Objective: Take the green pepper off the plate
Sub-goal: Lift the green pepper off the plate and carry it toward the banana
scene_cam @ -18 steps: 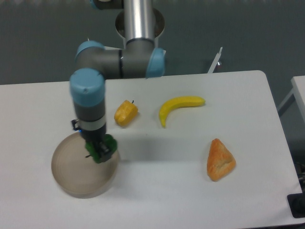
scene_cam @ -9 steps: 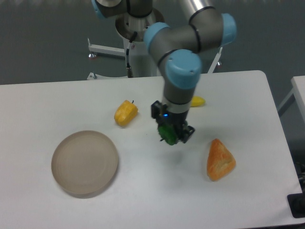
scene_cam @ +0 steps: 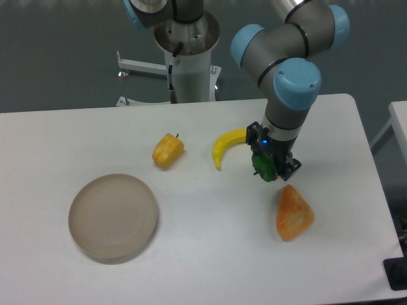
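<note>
The white counter (scene_cam: 191,254) fills most of the view, with a dark wall behind it and the arm's pale base column (scene_cam: 188,60) standing at its far edge. The arm (scene_cam: 286,51), grey with blue joint caps, reaches from the upper right down over the right half of the counter.

The plate (scene_cam: 113,216), a round grey-beige dish with a raised rim, sits near the front left and holds nothing. It lies well apart from the arm's wrist.

At right front lies an orange, roughly triangular piece of food (scene_cam: 294,212), flat on the counter. A yellow banana (scene_cam: 224,147) curves across the middle; its right end is hidden behind the wrist. To the left of the banana, near the middle of the counter, rests a yellow-orange pepper (scene_cam: 168,150) with a short dark stem.

The end effector (scene_cam: 272,167) hangs from the wrist, pointing down, just above and to the left of the orange piece. Its dark fingers are clamped around the green pepper (scene_cam: 262,166), which shows as a small glossy green lump between them. The pepper is off the plate, far to the right of it, held between the banana and the orange piece. It is well clear of the counter surface.
</note>
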Tool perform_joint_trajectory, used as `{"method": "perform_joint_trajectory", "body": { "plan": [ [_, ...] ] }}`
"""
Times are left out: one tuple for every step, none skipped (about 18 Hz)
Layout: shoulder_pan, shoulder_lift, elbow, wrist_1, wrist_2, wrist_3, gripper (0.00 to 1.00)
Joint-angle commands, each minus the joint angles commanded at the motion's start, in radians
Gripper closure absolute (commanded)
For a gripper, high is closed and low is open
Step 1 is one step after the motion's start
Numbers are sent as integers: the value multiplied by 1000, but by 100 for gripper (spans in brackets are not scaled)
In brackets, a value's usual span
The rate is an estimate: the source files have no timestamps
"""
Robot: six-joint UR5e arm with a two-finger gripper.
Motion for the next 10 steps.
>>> {"method": "perform_joint_trajectory", "body": {
  "plan": [
    [0, 2, 2, -6, 6, 8, 71],
    [2, 2, 8, -6, 6, 18, 71],
    [2, 2, 12, -6, 6, 26, 71],
    [0, 2, 12, -6, 6, 34, 71],
    [-2, 2, 11, -5, 6, 35, 71],
    [0, 2, 11, -5, 6, 37, 71],
    [0, 2, 11, -5, 6, 37, 71],
    [0, 0, 11, -3, 6, 37, 71],
    [-2, 0, 11, -3, 8, 37, 71],
    [-2, 0, 11, -3, 6, 37, 71]
  ]
}}
